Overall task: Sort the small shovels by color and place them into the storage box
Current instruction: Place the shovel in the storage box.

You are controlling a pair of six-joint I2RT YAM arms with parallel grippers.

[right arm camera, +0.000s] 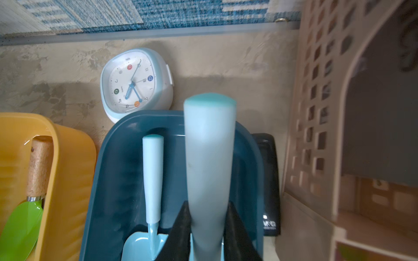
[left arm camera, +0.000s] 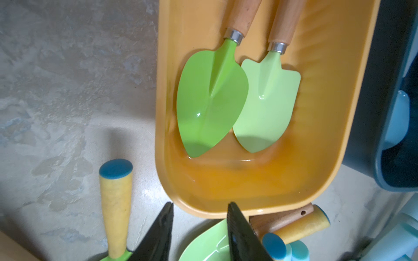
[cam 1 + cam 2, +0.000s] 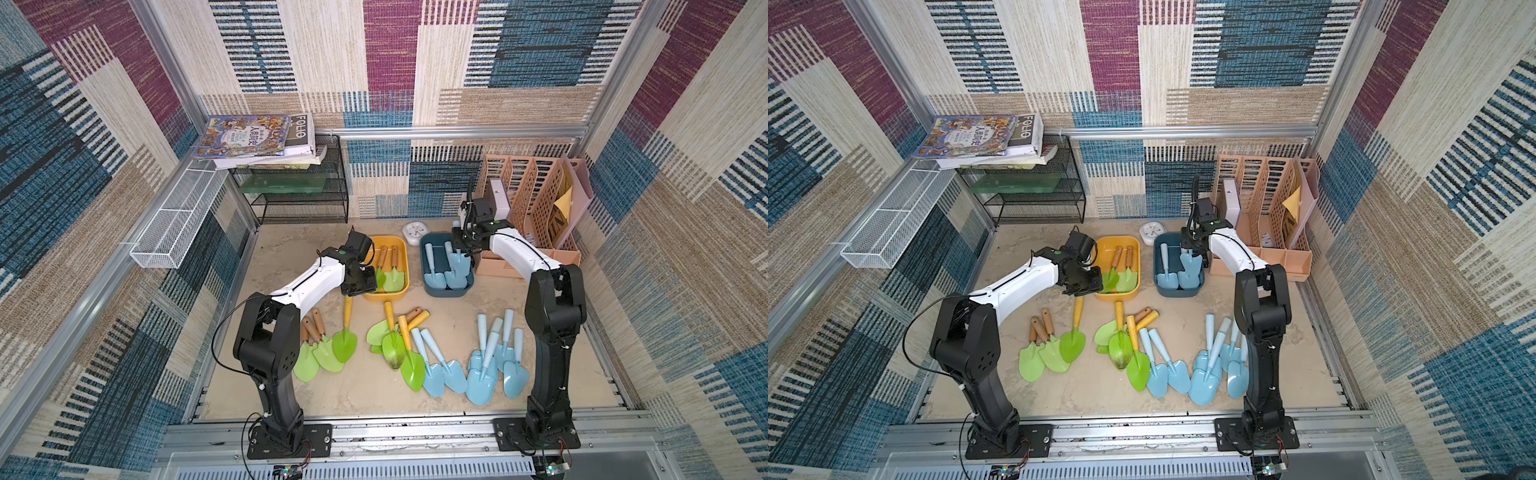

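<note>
My left gripper (image 3: 360,283) (image 2: 200,205) stands open and empty at the near edge of the yellow storage box (image 3: 386,238) (image 2: 328,113). Two lime-green shovels with wooden handles (image 3: 392,277) (image 2: 212,101) lie in that box. My right gripper (image 3: 463,254) (image 1: 208,203) is shut on the handle of a light blue shovel (image 1: 209,146), held over the dark blue storage box (image 3: 446,294) (image 1: 113,180). Blue shovels (image 3: 434,274) (image 1: 152,176) lie inside it. Loose green shovels (image 3: 345,343) and blue shovels (image 3: 482,374) lie on the table in front.
A small white clock (image 3: 412,232) (image 1: 135,81) sits behind the two boxes. A peach file organizer (image 3: 536,199) stands close on the right of the blue box. At the back left are a black wire rack (image 3: 299,195) with books and a white mesh basket (image 3: 174,220).
</note>
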